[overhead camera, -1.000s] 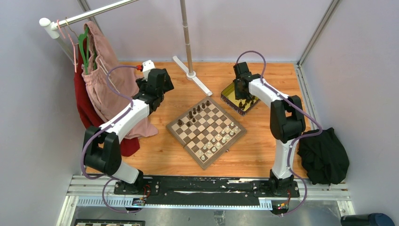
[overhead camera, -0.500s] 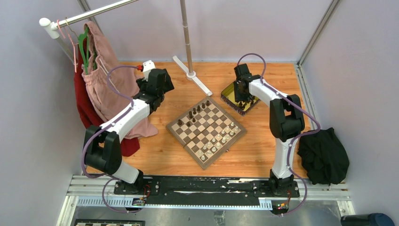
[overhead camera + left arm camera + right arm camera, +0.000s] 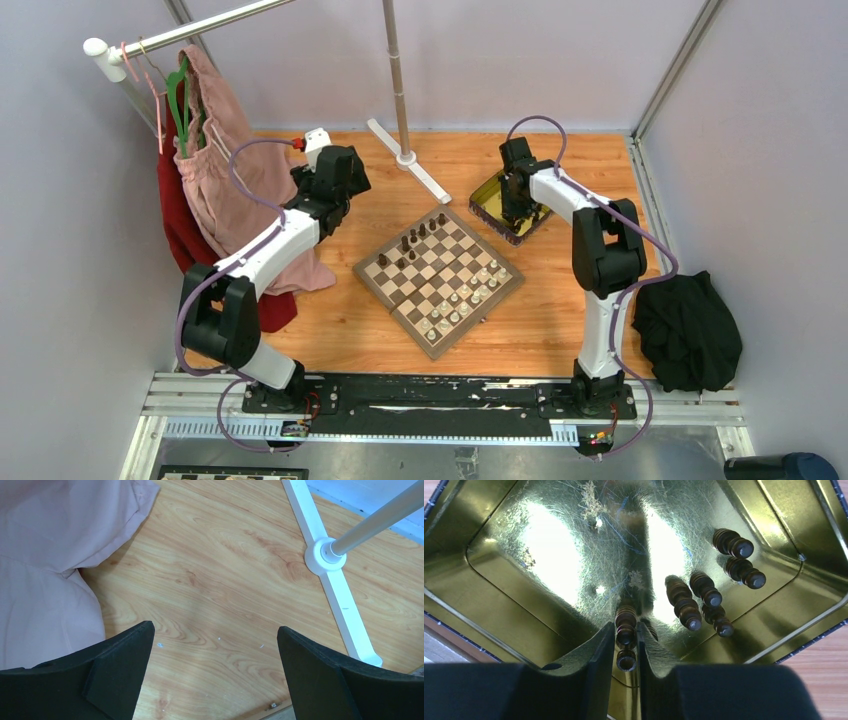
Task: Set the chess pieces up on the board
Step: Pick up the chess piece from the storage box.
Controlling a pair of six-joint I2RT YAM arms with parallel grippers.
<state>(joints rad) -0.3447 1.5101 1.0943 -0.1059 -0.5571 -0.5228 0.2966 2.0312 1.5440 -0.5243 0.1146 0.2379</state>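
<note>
Right wrist: right claw [image 3: 626,650] closing on dark chess piece [image 3: 626,625] inside tin [image 3: 484,595]; left claw [image 3: 215,670] apart above wooden surface [image 3: 225,580].

A dark brown chess piece [image 3: 626,624] is between the closing fingers of the right gripper [image 3: 626,652] at 6 o'clock, inside a scratched gold tin [image 3: 499,587] whose shiny floor fills the view. A pair of loose dark pieces [image 3: 739,560] is seen lying on the tin floor at 2 o'clock. A close cluster of dark pieces [image 3: 696,602] is seen at 3 o'clock, near the one between the fingers.
</note>
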